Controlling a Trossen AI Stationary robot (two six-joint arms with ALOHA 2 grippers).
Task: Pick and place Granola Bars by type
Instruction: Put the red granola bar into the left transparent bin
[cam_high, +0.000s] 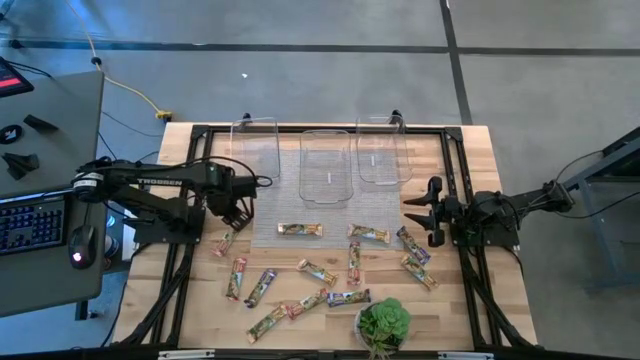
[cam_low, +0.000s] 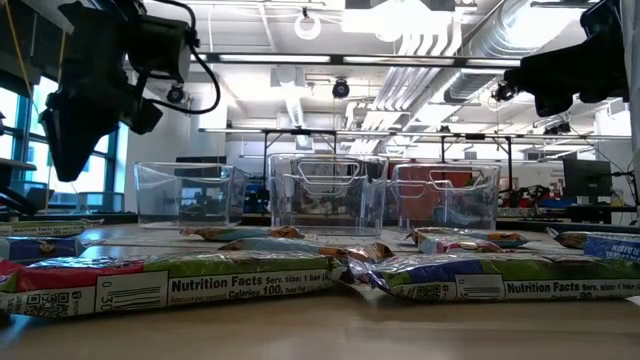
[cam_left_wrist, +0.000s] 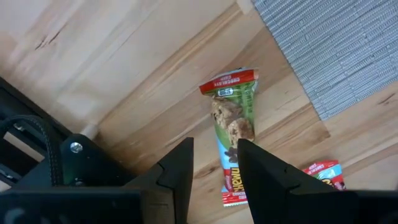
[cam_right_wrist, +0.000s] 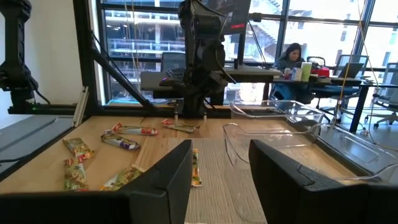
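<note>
About a dozen foil-wrapped granola bars lie flat on the near half of the wooden table (cam_high: 470, 160), among them one (cam_high: 300, 229) on the grey mat and one (cam_high: 412, 245) toward the right. My left gripper (cam_high: 235, 212) is open and hangs above a green bar with red ends (cam_left_wrist: 233, 118), also seen in the high view (cam_high: 222, 243). That bar lies on bare wood beside the mat's corner. In the left wrist view the bar shows beyond the gap of the left gripper (cam_left_wrist: 214, 162). My right gripper (cam_high: 425, 210) is open and held level over the table's right side, and the right wrist view shows the same gripper (cam_right_wrist: 221, 168) pointing toward the left edge.
Three clear plastic bins stand in a row at the far side: left (cam_high: 255, 145), middle (cam_high: 325, 165), right (cam_high: 382, 150), partly on the grey mat (cam_high: 290, 190). A green potted plant (cam_high: 383, 325) sits at the near edge. A black frame rail (cam_high: 190, 180) runs beside each arm.
</note>
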